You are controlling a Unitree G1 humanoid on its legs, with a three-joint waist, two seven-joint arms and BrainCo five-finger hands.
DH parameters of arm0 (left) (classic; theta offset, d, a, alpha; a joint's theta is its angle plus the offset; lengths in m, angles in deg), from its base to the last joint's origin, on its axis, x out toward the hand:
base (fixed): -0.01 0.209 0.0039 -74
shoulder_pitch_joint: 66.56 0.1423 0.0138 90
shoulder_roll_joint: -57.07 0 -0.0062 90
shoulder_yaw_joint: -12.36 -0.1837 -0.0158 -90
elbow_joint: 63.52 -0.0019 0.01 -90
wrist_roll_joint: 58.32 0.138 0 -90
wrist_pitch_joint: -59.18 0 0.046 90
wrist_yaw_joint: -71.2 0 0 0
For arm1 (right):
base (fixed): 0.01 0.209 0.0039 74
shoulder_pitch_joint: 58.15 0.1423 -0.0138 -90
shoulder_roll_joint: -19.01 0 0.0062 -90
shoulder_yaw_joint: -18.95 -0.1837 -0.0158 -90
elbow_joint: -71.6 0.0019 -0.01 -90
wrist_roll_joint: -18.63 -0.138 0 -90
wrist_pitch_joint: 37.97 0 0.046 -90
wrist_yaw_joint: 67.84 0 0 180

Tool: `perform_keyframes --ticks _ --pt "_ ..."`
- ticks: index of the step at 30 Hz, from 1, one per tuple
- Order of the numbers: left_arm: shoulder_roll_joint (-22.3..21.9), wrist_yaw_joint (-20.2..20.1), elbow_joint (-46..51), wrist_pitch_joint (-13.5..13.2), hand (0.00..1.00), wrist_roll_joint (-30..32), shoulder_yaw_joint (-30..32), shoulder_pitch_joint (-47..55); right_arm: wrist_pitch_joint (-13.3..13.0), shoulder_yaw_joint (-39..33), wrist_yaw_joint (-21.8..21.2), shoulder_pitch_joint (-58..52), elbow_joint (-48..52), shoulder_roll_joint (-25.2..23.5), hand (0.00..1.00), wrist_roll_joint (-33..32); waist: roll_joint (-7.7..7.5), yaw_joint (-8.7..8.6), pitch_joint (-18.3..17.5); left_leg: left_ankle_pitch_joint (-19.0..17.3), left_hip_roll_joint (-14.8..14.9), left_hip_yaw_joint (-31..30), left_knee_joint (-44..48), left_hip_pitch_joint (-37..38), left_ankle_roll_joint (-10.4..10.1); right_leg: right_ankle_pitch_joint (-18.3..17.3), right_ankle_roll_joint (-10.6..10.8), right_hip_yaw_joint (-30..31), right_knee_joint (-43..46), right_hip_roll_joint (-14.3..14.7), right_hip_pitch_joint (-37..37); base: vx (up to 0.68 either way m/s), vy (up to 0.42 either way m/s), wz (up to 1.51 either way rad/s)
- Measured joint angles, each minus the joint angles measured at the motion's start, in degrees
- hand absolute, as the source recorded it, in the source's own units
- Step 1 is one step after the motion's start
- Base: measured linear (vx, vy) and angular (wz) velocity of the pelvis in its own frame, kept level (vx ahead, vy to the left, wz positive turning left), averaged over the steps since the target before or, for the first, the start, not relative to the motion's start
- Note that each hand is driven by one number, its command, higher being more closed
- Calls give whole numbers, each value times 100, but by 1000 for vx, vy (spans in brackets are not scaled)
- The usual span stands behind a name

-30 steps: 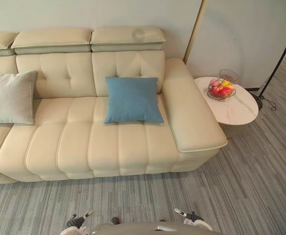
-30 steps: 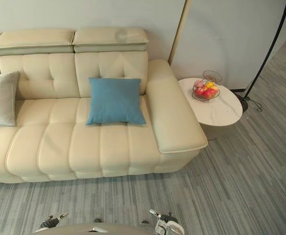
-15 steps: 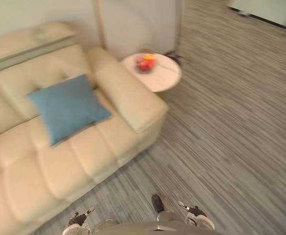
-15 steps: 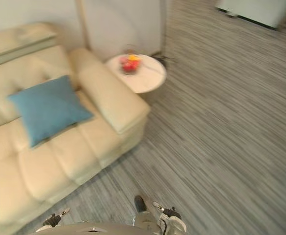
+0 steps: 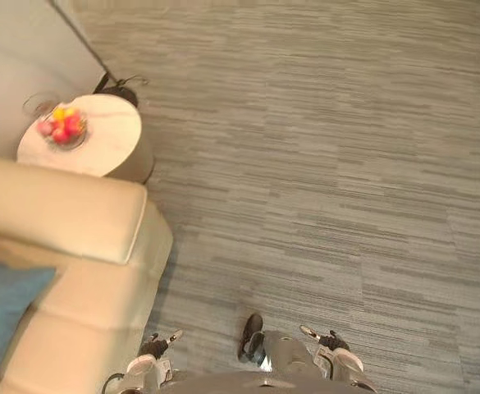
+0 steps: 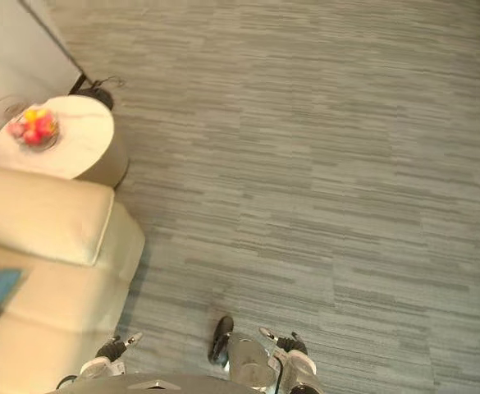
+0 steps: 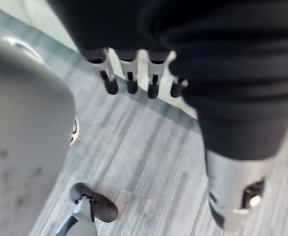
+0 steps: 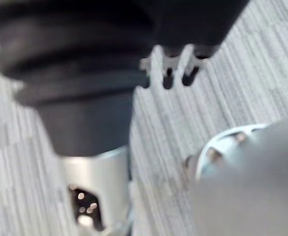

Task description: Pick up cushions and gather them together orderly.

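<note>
Well, you are looking mostly at the grey striped carpet floor (image 5: 330, 164). The teal-blue square fabric cushion (image 5: 0, 305) is just a corner at the view's left edge, lying on the seat of the cream leather sofa (image 5: 67, 217). Both hands hang empty: the left hand (image 7: 129, 78) and the right hand (image 8: 168, 73) have loosely straight fingers over the carpet, gripping nothing.

If you reach from this heading, you would be working sideways with the cushion barely in sight. You would probably catch only its corner and drag it off the seat. You also stand close to the sofa's front corner, so a careless turn could bump it. A wide left-arm swing might threaten the wire bowl of red and yellow fruit (image 5: 61, 127) on the round white stone-topped surface (image 5: 104, 148).

A second ago you faced the sofa squarely, the blue cushion central and a pale grey cushion further left. The whole picture has swung right since, so it is your whole body that moved, not the things.
</note>
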Motion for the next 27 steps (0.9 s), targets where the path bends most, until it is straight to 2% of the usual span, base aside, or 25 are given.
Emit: perform_keyframes --ticks 1,2,3,5,7,8,9,10,11,12,13,14,16,18,19,21,22,23,24,25,26,27 --pt "1 3 89 -7 0 -10 8 -3 0 -45 10 -3 -7 2 0 4 20 -6 50 -235 -44 -537 505 -369 -49 -69 36 202 -53 68 229 199 16 -89" --pt "0 4 161 -8 0 -13 6 2 9 -206 12 -4 -69 0 0 0 21 3 79 -390 -189 -990 529 -707 -75 -95 87 386 -162 105 448 197 36 -84" --pt "4 4 175 -12 0 -16 -2 3 17 -251 13 -5 -130 6 0 -5 18 19 82 -440 -265 -1154 456 -860 -80 -95 108 453 -216 106 535 226 85 -80" --pt "20 5 323 -54 0 -33 -15 3 109 -397 13 18 -229 22 0 0 -28 120 108 -550 -530 -1603 -496 -1366 -37 -100 251 853 -423 94 832 214 107 -81" --pt "-3 7 439 -64 0 -30 18 -1 129 -430 20 1 -182 -21 0 0 -42 169 117 -506 -819 -2354 -1579 -1732 -84 -142 421 1242 -466 66 936 232 187 -95" --pt "-25 9 461 -74 0 -26 85 -6 128 -440 21 -4 -165 -41 0 0 -45 201 117 -417 -1030 -3007 -2094 -1778 -170 -188 516 1486 -440 50 941 225 220 -119" --pt "-51 19 484 -87 0 -20 113 -2 125 -440 20 -13 -159 -47 0 0 -50 249 119 -292 -1230 -3659 -2506 -1798 -174 -241 606 1760 -380 29 925 193 193 -112" --pt "-57 19 484 -102 0 -16 110 -3 124 -441 20 -19 -161 -44 0 0 -50 276 118 -239 -1317 -3950 -2652 -1796 -178 -275 660 1873 -331 10 903 270 295 -152" --pt "-67 21 469 -114 0 -13 110 1 120 -442 20 -27 -158 -42 0 -2 -48 319 117 84 -1407 -4228 -2765 -1752 -147 -435 832 2284 -103 -11 823 344 411 -156" --pt "-73 16 465 -112 0 -13 111 -4 120 -444 14 -35 -144 -58 0 2 -71 307 96 491 -1417 -4049 -2757 -1611 -83 -515 959 2566 -21 -30 818 351 451 -167" --pt "7 13 455 -110 0 -3 109 -8 120 -442 10 -43 -140 -118 0 2 -195 304 31 394 -1477 -3771 -2718 -1558 1 -507 1029 2773 -47 -143 808 291 420 -133" --pt "111 18 412 -118 0 -1 90 -13 117 -446 -1 -63 -131 -261 0 2 -403 279 -71 272 -1528 -3411 -2700 -1530 123 -393 1100 2973 -197 -280 754 266 403 -131" --pt "290 10 343 -105 0 2 -19 -20 124 -393 -10 -2 -215 -338 0 8 -544 300 -151 154 -1533 -2892 -2689 -1483 242 95 1237 3062 -721 -400 762 244 361 -139" --pt "352 14 294 -104 0 2 -120 -15 122 -313 -11 54 -215 -330 0 16 -536 304 -139 157 -1520 -2503 -2801 -1262 248 488 1222 2923 -933 -433 763 111 213 -126" --pt "372 16 271 -104 0 9 -134 3 120 -195 -13 85 -214 -286 0 19 -488 307 -118 162 -1500 -2185 -2902 -1019 257 636 1115 2430 -930 -480 772 70 165 -118" --pt "398 23 225 -104 0 32 -132 11 118 -85 -17 127 -210 -252 0 24 -441 306 -97 162 -1481 -1862 -2993 -809 260 690 965 1650 -905 -543 757 36 88 -103" --pt "409 26 203 -104 0 59 -133 32 118 -49 -16 169 -211 -237 0 28 -400 306 -91 162 -1472 -1551 -3116 -628 260 728 783 717 -866 -620 750 30 53 -112" --pt "411 26 201 -104 0 72 -133 55 115 10 -16 186 -206 -233 0 41 -383 303 -95 162 -1470 -1343 -3198 -526 260 725 705 23 -848 -655 746 30 21 -97" --pt "411 26 199 -104 0 79 -134 62 115 50 -16 190 -206 -229 0 72 -380 303 -97 162 -1470 -1261 -3217 -497 260 711 618 -294 -841 -664 740 24 -91 -95" --pt "403 25 199 -105 0 94 -136 65 115 68 -16 210 -208 -224 0 120 -374 313 -102 163 -1482 -1098 -3237 -469 260 659 522 -934 -852 -669 682 19 -122 -76" --pt "399 25 196 -105 0 94 -137 63 119 67 -16 220 -214 -212 0 127 -365 311 -103 163 -1505 -1098 -3243 -466 260 656 509 -959 -884 -640 665 42 -160 -95" --pt "385 25 185 -101 0 95 -140 63 117 57 -16 207 -216 -151 0 128 -333 291 -142 162 -1521 -1119 -3287 -429 259 674 519 -708 -1069 -533 685 28 -110 -79"
